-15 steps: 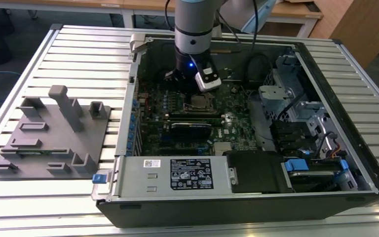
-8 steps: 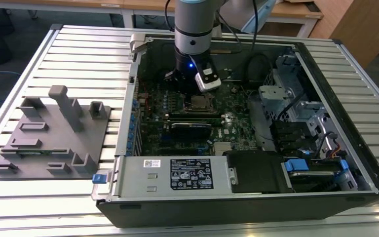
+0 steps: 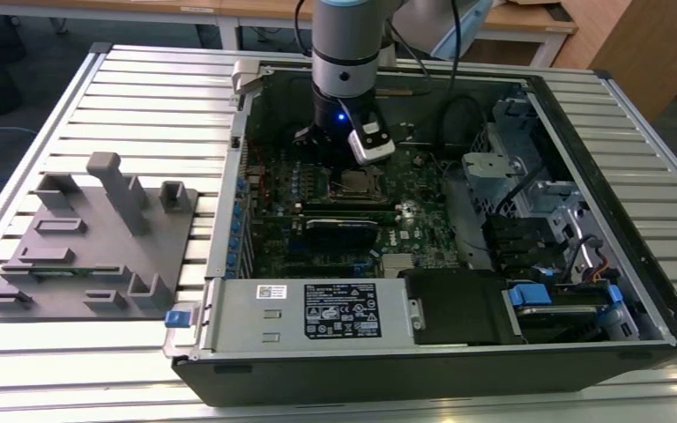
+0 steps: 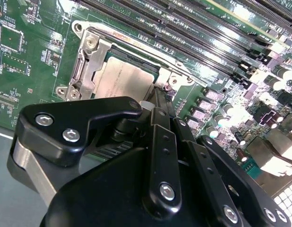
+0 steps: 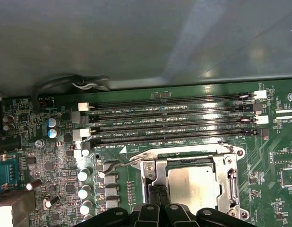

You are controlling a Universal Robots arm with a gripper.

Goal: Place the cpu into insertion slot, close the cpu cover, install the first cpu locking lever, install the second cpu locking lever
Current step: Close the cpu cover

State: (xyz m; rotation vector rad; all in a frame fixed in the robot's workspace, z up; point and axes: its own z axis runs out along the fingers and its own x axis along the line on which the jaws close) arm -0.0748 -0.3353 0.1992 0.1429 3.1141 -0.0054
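A slatted, pale aluminium desk (image 3: 138,97) carries a flat grey plastic fixture with upright pegs (image 3: 92,238) near its edge on the exterior view's left. An open black metal computer case (image 3: 433,379) takes up the desk's middle and the side on the exterior view's right. Wooden furniture and a dark floor lie beyond the desk's far edge. Inside the case, a grey labelled power supply box (image 3: 315,308) sits along the near wall, with a green motherboard (image 5: 278,189) behind it.

The grey-and-black arm reaches straight down into the case. Its black gripper (image 4: 158,94) hangs just over one corner of the small square metal-rimmed insertion slot (image 3: 359,182). The fingers are drawn together with hardly a gap; they may be touching a thin wire lever there, though that spot is hidden.

The square silver-grey cpu (image 5: 191,184) lies flat in the slot. The dull-metal cpu cover (image 5: 229,179), a frame with a square cut-out, lies down around it. Long black memory slots (image 5: 174,123) run just beside the socket.
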